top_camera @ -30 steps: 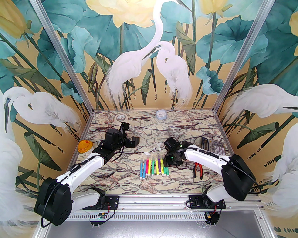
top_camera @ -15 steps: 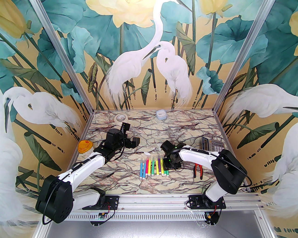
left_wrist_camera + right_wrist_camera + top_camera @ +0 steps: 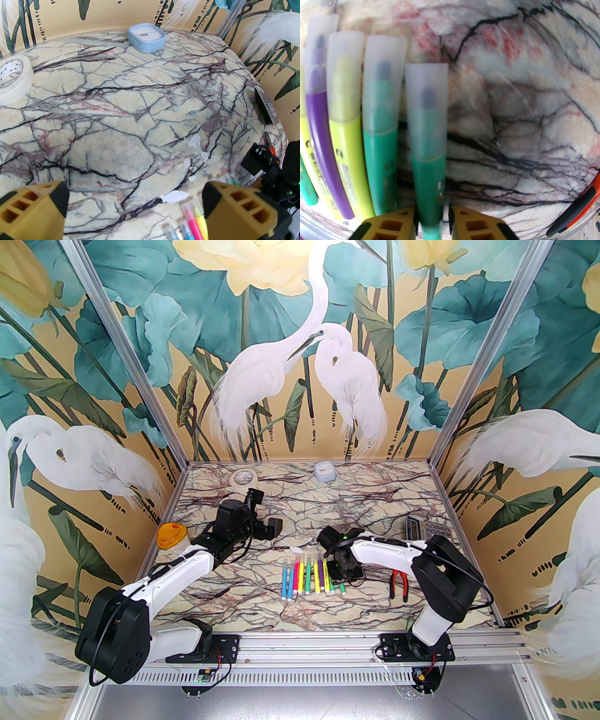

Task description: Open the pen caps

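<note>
Several short markers (image 3: 307,576) with blue, pink, yellow, green and purple barrels lie side by side mid-table, clear-whitish pen caps pointing away. My right gripper (image 3: 341,573) is at the row's right end. In the right wrist view its jaws (image 3: 432,220) are shut on the barrel of the rightmost green marker (image 3: 429,178), whose cap (image 3: 426,105) is on. That marker (image 3: 342,588) sits a little nearer than its neighbours. Several loose whitish scraps (image 3: 194,140) lie beyond the row. My left gripper (image 3: 269,528) hovers left of them, open and holding nothing (image 3: 134,196).
A tape roll (image 3: 243,477) and a blue square box (image 3: 324,471) sit at the back. A calculator (image 3: 429,530) and red-handled pliers (image 3: 399,582) lie to the right of my right gripper. An orange-lidded container (image 3: 171,536) stands at the left edge.
My right arm has swung left and its jaws have narrowed onto the rightmost green marker, which has slid slightly out of the row toward the near edge. The left arm has barely moved.
</note>
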You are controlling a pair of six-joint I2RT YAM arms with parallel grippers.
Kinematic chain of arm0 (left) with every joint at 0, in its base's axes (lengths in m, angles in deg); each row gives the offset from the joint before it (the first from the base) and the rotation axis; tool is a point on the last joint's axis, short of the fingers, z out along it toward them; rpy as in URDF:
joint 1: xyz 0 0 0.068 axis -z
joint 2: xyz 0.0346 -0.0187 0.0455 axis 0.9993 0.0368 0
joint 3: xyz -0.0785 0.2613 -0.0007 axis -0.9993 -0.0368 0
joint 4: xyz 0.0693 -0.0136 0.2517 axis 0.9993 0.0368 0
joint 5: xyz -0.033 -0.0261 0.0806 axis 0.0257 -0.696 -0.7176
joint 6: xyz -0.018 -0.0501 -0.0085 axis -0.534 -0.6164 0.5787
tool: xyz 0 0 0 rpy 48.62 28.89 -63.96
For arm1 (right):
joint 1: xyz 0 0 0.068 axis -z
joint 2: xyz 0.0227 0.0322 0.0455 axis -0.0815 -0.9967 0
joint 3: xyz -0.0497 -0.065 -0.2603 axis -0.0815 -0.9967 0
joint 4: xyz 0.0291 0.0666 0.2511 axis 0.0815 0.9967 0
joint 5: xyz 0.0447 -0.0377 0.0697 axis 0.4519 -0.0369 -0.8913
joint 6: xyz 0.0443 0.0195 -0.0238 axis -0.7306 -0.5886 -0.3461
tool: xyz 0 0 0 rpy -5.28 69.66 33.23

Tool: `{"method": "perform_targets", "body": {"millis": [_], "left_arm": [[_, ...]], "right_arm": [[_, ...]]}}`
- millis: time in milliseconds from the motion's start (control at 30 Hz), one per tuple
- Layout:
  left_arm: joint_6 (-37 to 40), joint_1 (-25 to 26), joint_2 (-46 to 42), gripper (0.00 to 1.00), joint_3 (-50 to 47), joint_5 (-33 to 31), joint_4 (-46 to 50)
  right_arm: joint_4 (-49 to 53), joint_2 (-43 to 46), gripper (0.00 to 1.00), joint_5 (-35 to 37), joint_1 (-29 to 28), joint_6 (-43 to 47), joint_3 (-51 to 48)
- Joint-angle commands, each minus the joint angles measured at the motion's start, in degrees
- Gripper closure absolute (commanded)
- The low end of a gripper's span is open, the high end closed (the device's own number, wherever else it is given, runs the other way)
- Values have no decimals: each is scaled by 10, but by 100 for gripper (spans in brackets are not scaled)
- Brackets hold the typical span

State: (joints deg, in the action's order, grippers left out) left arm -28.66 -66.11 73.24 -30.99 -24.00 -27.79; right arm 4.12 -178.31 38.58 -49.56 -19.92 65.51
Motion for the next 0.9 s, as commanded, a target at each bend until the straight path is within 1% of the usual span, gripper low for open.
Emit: {"method": "perform_targets", "body": {"millis": [0,133,367,500,867], "left_arm": [[11,3,5,1,14,4,-1],[13,4,5,1,19,10,15],[6,3,3,1,19,7,12],[-7,2,6,1,17,17,-1],[-32,3,20,1,28,57,-7]], "right_arm": [[14,-20,71,46,-2,-13,13],[-4,-31,72,56,-2,-21,3],[-27,-35,78,56,-7,-18,-7],[-33,-20,82,59,-7,-11,-7],[-46,45,90,61,-2,34,18]]}}
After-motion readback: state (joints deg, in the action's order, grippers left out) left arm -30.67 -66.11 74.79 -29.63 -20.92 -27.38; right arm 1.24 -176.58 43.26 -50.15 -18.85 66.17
